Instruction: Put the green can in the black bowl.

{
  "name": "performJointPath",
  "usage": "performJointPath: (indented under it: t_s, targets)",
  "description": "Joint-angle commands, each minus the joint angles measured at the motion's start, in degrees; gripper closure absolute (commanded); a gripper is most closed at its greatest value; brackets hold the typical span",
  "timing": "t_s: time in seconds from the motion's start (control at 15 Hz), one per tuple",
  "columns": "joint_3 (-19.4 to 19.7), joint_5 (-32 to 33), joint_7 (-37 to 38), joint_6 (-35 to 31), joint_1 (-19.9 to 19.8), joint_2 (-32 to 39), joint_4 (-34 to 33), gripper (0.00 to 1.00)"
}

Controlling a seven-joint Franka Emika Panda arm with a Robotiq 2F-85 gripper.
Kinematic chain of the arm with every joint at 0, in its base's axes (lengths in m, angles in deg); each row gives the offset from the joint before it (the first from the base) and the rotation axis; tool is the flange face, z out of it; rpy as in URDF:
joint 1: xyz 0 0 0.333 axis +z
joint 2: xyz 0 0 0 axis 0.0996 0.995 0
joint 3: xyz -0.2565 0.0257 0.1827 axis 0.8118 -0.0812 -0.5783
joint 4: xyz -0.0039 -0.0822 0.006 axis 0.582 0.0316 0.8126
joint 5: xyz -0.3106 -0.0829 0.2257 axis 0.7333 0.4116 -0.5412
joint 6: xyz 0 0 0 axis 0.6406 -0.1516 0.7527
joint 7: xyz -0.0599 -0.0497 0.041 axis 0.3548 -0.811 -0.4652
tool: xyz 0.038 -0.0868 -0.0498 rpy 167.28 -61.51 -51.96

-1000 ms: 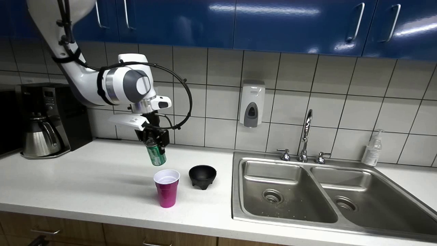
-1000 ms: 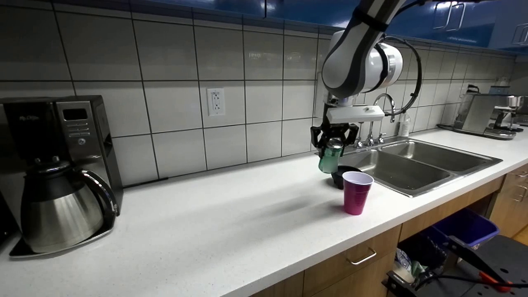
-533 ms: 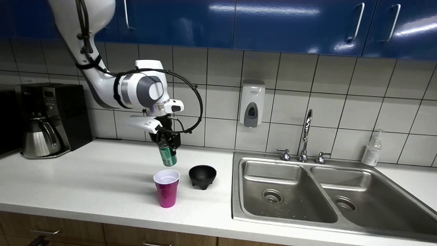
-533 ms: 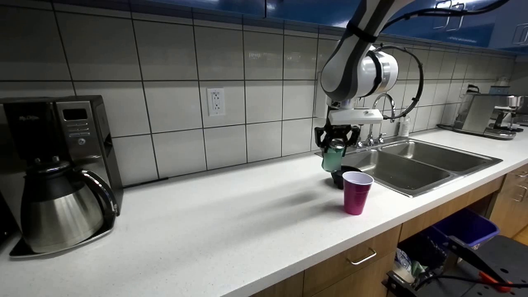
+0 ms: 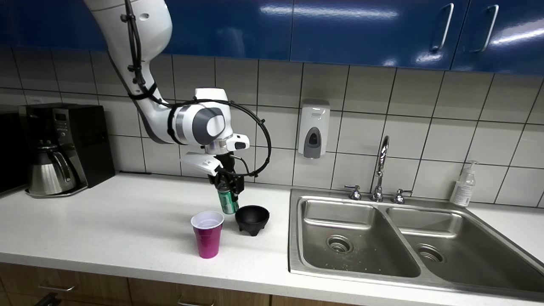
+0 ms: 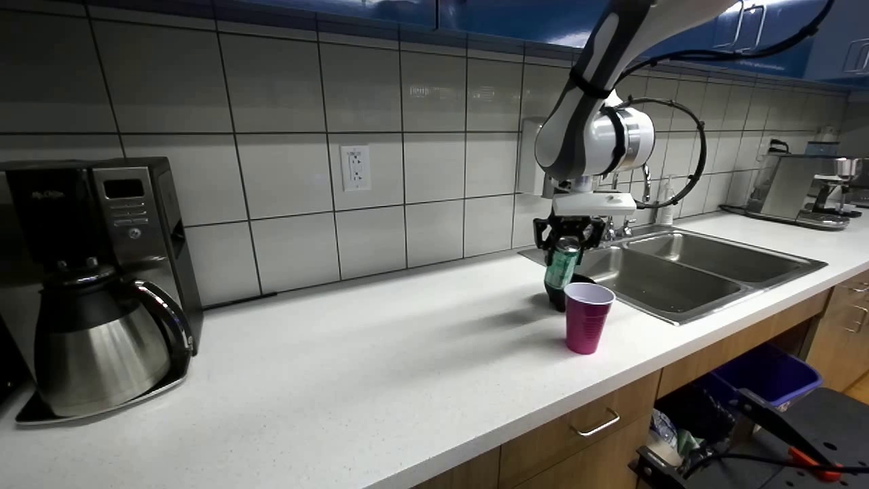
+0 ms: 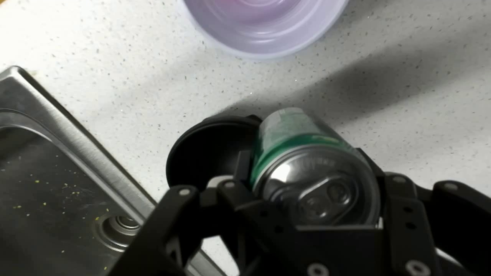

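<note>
Green can point(image 5: 228, 201) is located in the gripper point(image 7: 305, 165), raised off the white countertop point(image 5: 106, 221). Tool condition: holding. Two black fingers point(image 7: 244, 166) bear on opposite sides of the can, close to its silvery top, and the gap between them matches its width. Attitude of the can: tilted in both exterior views, silvery end uppermost.

Black bowl point(image 5: 252, 220) stands upright on short feet on the countertop. Lower end of the can is just beside the bowl's rim; in the wrist view, can and finger cover one side of the bowl's mouth, and the rest of the mouth is in sight. Contact between can and rim: cannot be determined.

Pink cup point(image 5: 208, 238), pale inside, stands upright near the bowl and apart from the can. Double steel sink point(image 5: 374, 257) is set into the countertop near the bowl, with a chrome faucet point(image 5: 382, 159) behind its basins and a pump bottle point(image 5: 464, 189) at its rear rim. White soap dispenser point(image 5: 314, 119) is fixed to the tiled wall point(image 5: 276, 165). Coffee maker point(image 6: 139, 204) with a steel carafe point(image 6: 102, 360) stands well apart from the bowl. Wall outlet point(image 6: 356, 168) is seated in the tile between coffee maker and sink. Blue cabinets point(image 5: 216, 29) run along the top of the wall.
</note>
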Motion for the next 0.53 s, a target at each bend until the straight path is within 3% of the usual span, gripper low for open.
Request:
performJointPath:
  t_s: [0.0,0.47]
  targets:
    - [0.1,-2.2,-2.6,2.2,-2.1,2.6,-4.4,0.61]
    - [1.7,-2.2,-2.1,4.2,-3.2,5.9,-8.8,0.61]
